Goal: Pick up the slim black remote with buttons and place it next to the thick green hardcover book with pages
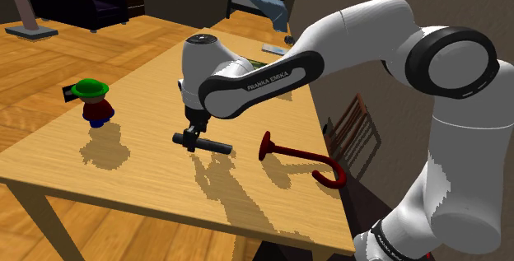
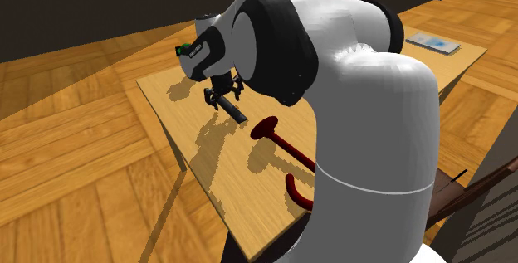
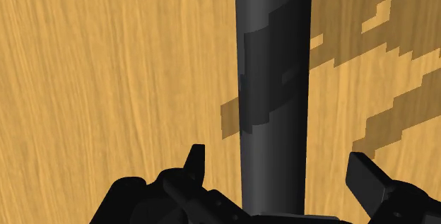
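The slim black remote (image 1: 210, 145) lies on the wooden worktop (image 1: 148, 95) at the shoulder view's centre, its long axis running left to right. The hand (image 1: 192, 138) sits directly over the remote's body, a little left of its middle. In the wrist view the fingers (image 3: 367, 177) stand apart, flanking the remote's width without touching, so closing should pinch its narrow sides.

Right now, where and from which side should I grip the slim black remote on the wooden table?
Probably from straight above, pinching the slim black remote across its narrow width: it lies flat, long and thin, and the open black gripper straddles its long edges.
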`<state>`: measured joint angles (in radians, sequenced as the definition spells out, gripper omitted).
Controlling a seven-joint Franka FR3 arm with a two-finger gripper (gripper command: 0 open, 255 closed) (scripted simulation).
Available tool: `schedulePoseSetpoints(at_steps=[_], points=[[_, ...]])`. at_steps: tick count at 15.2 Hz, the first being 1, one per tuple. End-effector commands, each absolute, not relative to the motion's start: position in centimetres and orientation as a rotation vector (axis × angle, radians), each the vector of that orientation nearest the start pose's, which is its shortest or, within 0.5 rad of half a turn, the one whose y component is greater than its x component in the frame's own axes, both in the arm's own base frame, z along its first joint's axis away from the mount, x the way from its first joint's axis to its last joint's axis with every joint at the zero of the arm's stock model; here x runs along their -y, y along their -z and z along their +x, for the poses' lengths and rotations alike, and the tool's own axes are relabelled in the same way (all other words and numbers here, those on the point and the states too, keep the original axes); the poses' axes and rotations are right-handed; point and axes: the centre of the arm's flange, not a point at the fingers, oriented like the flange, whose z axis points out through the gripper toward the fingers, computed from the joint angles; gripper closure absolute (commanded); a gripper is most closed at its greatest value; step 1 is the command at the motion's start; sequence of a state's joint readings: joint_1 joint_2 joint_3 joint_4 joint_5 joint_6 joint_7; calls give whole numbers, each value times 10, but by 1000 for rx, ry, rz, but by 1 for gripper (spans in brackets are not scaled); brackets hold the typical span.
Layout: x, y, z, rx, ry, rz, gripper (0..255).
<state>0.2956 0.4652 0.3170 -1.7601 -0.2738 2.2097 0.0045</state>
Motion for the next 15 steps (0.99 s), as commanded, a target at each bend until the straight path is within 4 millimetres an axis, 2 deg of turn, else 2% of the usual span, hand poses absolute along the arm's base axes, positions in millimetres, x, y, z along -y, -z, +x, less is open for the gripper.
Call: schedulePoseSetpoints(at_steps=[1, 3, 4, 13, 15], points=[[-355, -315, 554, 1159, 62, -2997, 0], [-356, -315, 554, 1159, 62, -2997, 0], [-356, -315, 554, 1159, 62, -2997, 255], [-355, -315, 554, 1159, 62, -2997, 255], [-355, -325, 554, 1159, 62, -2997, 255]])
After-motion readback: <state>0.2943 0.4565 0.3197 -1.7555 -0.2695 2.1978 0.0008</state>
